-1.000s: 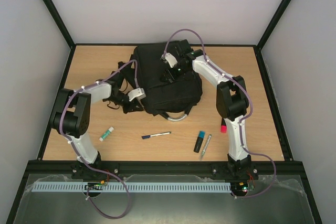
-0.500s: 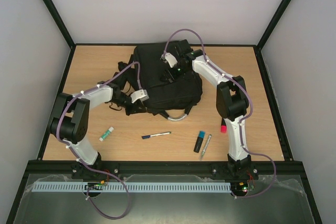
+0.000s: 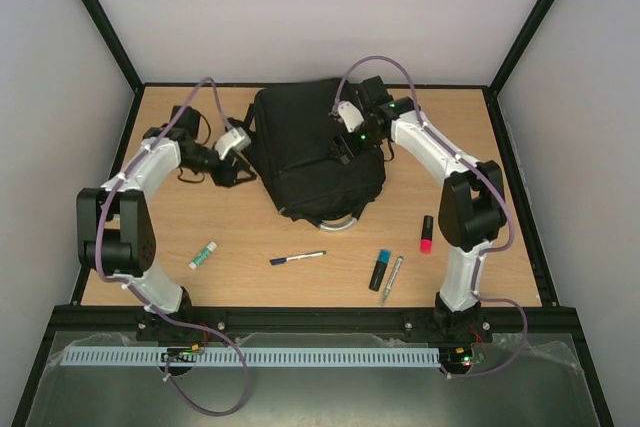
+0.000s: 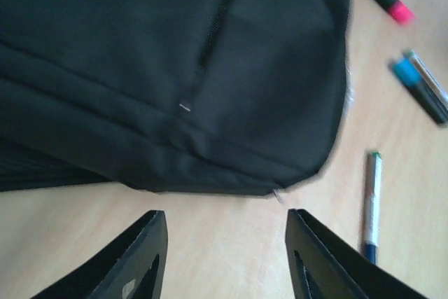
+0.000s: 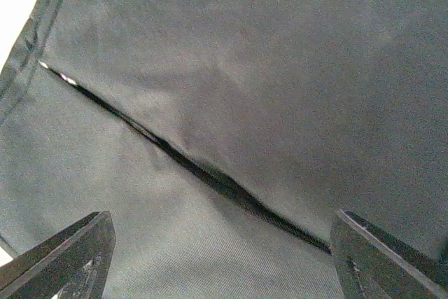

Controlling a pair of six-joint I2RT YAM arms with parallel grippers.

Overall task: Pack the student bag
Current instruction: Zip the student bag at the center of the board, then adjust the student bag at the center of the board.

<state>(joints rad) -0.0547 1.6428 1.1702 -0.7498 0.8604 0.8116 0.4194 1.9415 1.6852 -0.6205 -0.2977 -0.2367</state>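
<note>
One student bag (image 3: 315, 157), its zip slit (image 5: 189, 162) beneath my right gripper (image 5: 220, 243), spread wide, empty, placed to part it, I judge; my left gripper (image 4: 225, 225) half-open, empty, bag edge just ahead.

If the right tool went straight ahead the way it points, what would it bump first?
Most likely the student bag: its black fabric fills the view ahead of the right tool, zip slit in line. Distance unclear.

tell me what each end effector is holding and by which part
Nothing is held. The left end effector is open beside the student bag, the right end effector open over its zip, both empty.
</note>
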